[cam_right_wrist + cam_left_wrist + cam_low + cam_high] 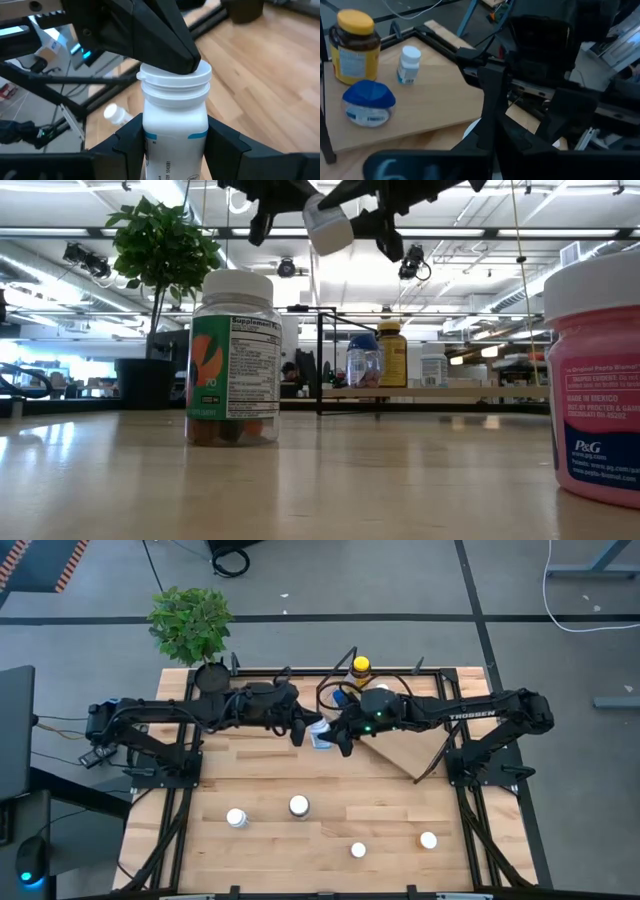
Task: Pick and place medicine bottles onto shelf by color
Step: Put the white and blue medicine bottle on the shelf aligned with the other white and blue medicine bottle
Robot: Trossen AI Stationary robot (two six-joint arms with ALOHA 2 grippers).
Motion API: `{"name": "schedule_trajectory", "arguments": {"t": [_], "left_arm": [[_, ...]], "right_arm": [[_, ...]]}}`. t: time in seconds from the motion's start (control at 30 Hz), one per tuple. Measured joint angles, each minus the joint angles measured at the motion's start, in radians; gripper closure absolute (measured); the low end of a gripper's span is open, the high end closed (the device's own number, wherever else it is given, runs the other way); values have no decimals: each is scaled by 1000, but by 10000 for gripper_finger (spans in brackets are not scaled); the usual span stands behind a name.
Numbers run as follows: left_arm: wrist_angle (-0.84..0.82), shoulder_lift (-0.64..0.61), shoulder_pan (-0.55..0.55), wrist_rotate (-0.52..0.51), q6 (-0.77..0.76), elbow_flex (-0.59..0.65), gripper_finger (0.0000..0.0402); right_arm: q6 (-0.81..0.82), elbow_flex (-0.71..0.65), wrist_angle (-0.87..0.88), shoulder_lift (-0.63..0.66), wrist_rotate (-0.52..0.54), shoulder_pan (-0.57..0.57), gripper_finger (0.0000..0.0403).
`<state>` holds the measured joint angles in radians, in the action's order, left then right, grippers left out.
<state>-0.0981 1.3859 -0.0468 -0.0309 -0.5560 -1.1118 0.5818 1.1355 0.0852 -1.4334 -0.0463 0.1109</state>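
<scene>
A white bottle (320, 732) with a white cap and blue-marked label is held in the air between my two grippers, above the table's middle; the low view shows it tilted (328, 225). My right gripper (175, 145) is part open around its body. My left gripper (303, 728) meets its cap from the left. The light-wood shelf (400, 745) stands tilted just right of them. On it (435, 100) stand an amber bottle with a yellow cap (354, 47), a small white bottle (409, 64) and a blue-capped bottle (368, 102). My left gripper has a dark finger (165, 45) lying over the top and far rim of the bottle's cap (172, 80); its second finger is hidden behind that one. It comes level from the table's left. My right gripper has the bottle's body (175, 130) between its two fingers (127, 142), below the cap, coming level from the table's right. The fingers lie across the bottle. The bottle is lifted clear of the table.
Several white-capped bottles stand on the near half of the table (236, 817) (299, 805) (358, 850) (428, 839). Two loom close in the low view: one orange-labelled (232, 360), one pink (595, 380). A potted plant (190, 625) stands at the far left corner.
</scene>
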Motion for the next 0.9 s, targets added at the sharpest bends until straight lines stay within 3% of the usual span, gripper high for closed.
{"name": "schedule_trajectory", "arguments": {"t": [0.9], "left_arm": [[65,49,70,-37,36,-2,392]], "right_arm": [[28,0,55,1,-23,15,229]]}}
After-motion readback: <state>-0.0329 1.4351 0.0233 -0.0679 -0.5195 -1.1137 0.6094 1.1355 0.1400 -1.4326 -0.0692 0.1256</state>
